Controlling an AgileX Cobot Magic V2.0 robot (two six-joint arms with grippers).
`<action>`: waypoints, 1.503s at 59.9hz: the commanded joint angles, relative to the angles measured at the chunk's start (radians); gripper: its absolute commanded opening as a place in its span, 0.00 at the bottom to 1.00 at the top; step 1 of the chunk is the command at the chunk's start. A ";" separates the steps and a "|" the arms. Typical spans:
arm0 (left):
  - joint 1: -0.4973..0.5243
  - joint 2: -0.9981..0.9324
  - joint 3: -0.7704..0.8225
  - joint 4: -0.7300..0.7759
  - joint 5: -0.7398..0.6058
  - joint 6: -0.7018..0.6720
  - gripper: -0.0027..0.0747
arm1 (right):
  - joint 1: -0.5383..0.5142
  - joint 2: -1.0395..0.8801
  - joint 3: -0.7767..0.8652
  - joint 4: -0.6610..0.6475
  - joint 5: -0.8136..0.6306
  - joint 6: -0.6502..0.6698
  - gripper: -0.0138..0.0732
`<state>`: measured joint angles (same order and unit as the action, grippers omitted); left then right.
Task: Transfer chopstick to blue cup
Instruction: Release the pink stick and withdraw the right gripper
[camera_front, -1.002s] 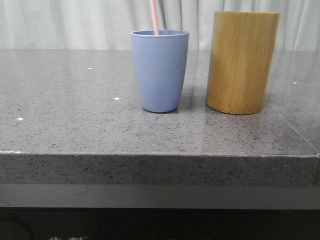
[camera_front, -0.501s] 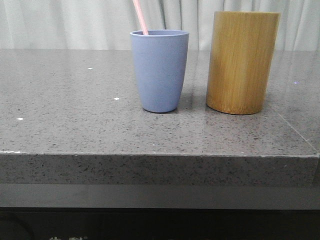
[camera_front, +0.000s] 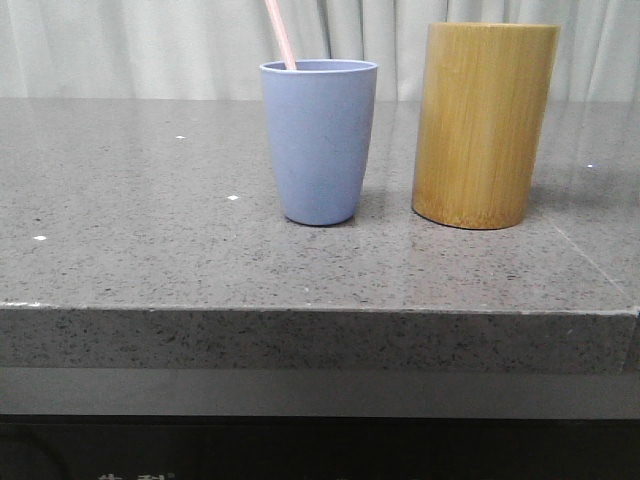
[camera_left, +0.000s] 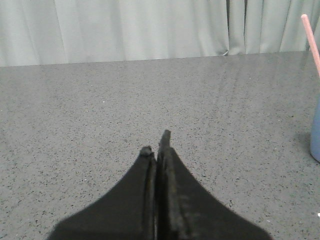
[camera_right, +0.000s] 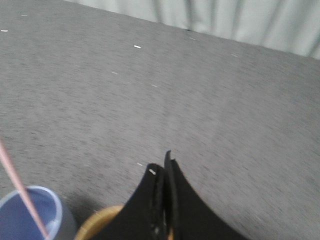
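Front view showed the blue cup (camera_front: 319, 140) standing upright on the grey speckled stone table (camera_front: 150, 250), with a pale pink chopstick (camera_front: 280, 33) rising out of it, leaning toward the robot's left and resting against the cup's left rim; its upper end ran out of the picture, and whether one stick or more stood there could not be told. Just beside the cup, on the robot's right and not touching it, stood the taller tan bamboo cylinder (camera_front: 486, 125), also upright. A pale pleated curtain (camera_front: 130, 45) hung behind the table. Neither arm appeared in that view. From the left wrist camera, the left gripper (camera_left: 156, 142) hovered over bare tabletop, its two black fingers pressed together with nothing between them, well apart from the cup at the frame's edge. From the right wrist camera, somewhat blurred, the right gripper (camera_right: 162, 167) sat above the bamboo cylinder's rim, its fingers likewise pressed together and empty, with the cup and its slanted chopstick close by.
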<state>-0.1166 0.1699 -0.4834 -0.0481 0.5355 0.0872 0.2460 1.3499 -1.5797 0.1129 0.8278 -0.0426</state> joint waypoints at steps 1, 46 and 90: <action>-0.001 0.011 -0.024 -0.010 -0.085 -0.009 0.01 | -0.062 -0.100 0.030 -0.002 -0.044 -0.010 0.07; -0.001 0.011 -0.024 -0.010 -0.085 -0.009 0.01 | -0.141 -1.018 1.089 -0.001 -0.496 -0.010 0.07; -0.001 0.011 -0.024 -0.010 -0.085 -0.009 0.01 | -0.141 -1.155 1.166 0.001 -0.504 -0.010 0.07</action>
<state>-0.1166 0.1699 -0.4834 -0.0481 0.5355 0.0872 0.1108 0.1865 -0.3884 0.1093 0.4099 -0.0448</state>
